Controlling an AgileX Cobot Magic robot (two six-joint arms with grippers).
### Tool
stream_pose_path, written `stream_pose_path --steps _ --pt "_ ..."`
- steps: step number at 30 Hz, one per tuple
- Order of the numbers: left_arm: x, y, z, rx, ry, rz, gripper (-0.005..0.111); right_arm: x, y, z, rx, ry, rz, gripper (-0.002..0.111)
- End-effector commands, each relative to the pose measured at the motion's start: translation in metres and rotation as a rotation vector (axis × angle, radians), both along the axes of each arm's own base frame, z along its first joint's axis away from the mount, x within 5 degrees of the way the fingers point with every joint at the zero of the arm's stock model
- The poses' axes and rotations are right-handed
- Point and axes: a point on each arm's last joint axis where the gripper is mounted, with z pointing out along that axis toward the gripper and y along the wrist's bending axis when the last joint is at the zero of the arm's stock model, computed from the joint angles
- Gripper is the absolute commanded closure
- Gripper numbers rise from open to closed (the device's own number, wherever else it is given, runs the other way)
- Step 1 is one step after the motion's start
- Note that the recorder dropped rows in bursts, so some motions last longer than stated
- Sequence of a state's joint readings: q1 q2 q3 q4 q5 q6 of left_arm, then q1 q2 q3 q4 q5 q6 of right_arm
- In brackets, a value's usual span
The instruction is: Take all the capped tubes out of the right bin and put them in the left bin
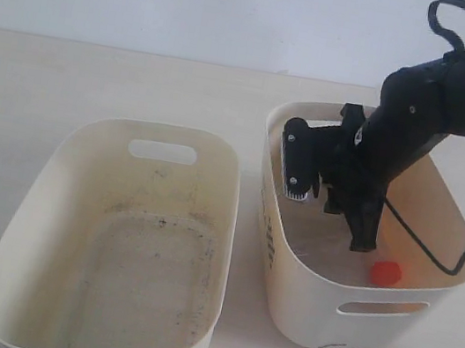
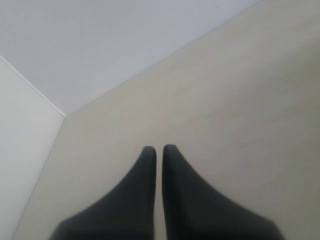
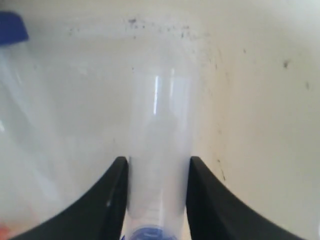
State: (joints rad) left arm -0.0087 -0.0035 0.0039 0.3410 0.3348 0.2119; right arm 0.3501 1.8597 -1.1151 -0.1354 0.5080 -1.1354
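Black right tool (image 3: 157, 161), partly spread, pinching clear tube (image 3: 161, 120) inside right bin (image 1: 301, 297), left tool (image 2: 159, 148) pressed together

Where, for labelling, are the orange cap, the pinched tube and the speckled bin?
orange cap (image 1: 386, 272), exterior view, cap top.
pinched tube (image 3: 160, 135), right wrist view, mid-body.
speckled bin (image 1: 102, 152), exterior view, far inner wall.

Inside the cream right bin (image 1: 300, 303) the right pincer (image 3: 157, 161) grips a clear tube (image 3: 160, 120); an orange-red cap (image 1: 386, 272) lies nearby. The speckled left bin (image 1: 39, 195) stands alongside.
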Motion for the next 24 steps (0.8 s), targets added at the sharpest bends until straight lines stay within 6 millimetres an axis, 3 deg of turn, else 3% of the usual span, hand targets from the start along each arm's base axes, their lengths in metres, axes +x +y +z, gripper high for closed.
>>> stream_pose_path --steps 1,7,12,15,20,24 --pt "0.0 0.0 0.001 -0.004 -0.005 -0.003 0.103 -0.007 -0.004 0.019 -0.002 -0.013 -0.01 0.108" --pt "0.0 0.0 0.001 -0.004 -0.005 -0.003 0.103 -0.014 -0.007 0.047 0.019 -0.072 -0.014 0.108" --pt "0.0 0.0 0.001 -0.004 -0.005 -0.003 0.103 -0.034 -0.012 0.104 0.14 -0.207 -0.078 0.108" --pt "0.0 0.0 0.001 -0.004 -0.005 -0.003 0.103 -0.051 -0.008 0.134 0.331 -0.23 -0.147 0.108" --pt "0.0 0.0 0.001 -0.004 -0.005 -0.003 0.103 -0.076 0.012 0.168 0.833 -0.057 -0.337 0.108" --pt "0.0 0.0 0.001 -0.004 -0.005 -0.003 0.103 -0.092 0.033 0.167 0.929 0.141 -0.317 0.108"
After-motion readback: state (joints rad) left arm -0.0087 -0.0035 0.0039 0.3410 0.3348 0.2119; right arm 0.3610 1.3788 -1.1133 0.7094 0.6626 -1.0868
